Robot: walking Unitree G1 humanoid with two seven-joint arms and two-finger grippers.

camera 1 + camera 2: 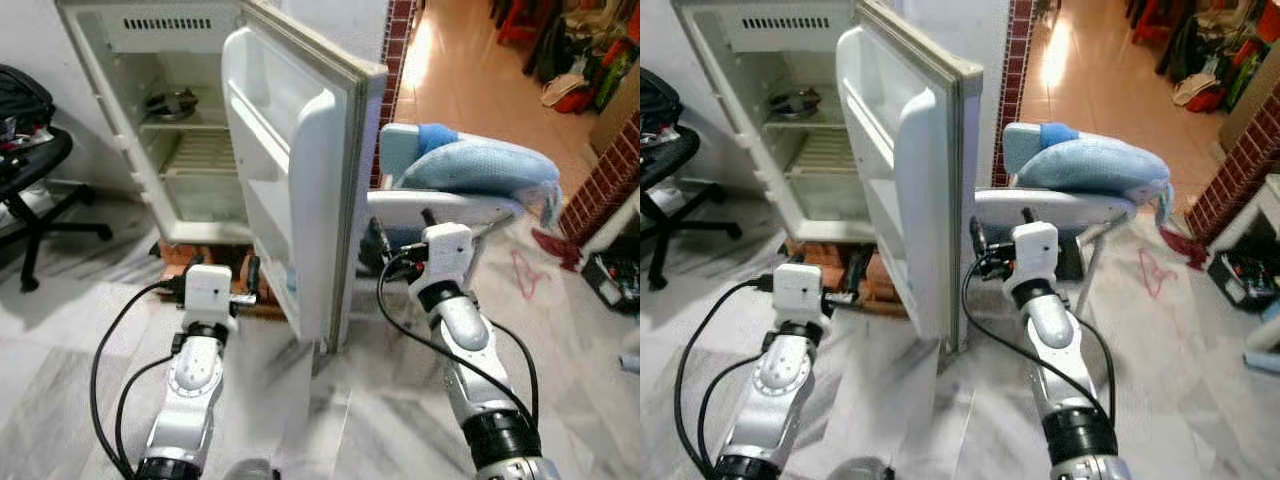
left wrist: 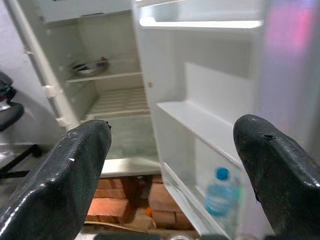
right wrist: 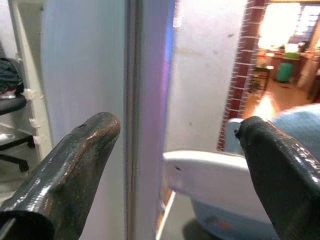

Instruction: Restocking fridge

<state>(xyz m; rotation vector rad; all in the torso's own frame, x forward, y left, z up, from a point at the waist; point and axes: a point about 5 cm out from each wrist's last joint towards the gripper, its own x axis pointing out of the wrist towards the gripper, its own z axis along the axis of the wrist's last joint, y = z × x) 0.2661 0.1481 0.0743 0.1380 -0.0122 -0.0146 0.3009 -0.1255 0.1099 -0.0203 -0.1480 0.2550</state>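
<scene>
The white fridge stands open, its door swung out toward me. Its wire shelves are bare except for a metal bowl on the upper one. A clear water bottle with a blue cap stands in the door's lowest rack. My left gripper is open and holds nothing; it hovers low in front of the cabinet, beside the door's inner face. My right gripper is also open and empty, on the other side of the door, close to its outer edge.
The fridge rests on red bricks. A black office chair stands at the left. A white chair with a blue cushion sits right of the door. A red hanger lies on the marble floor; a brick wall is at far right.
</scene>
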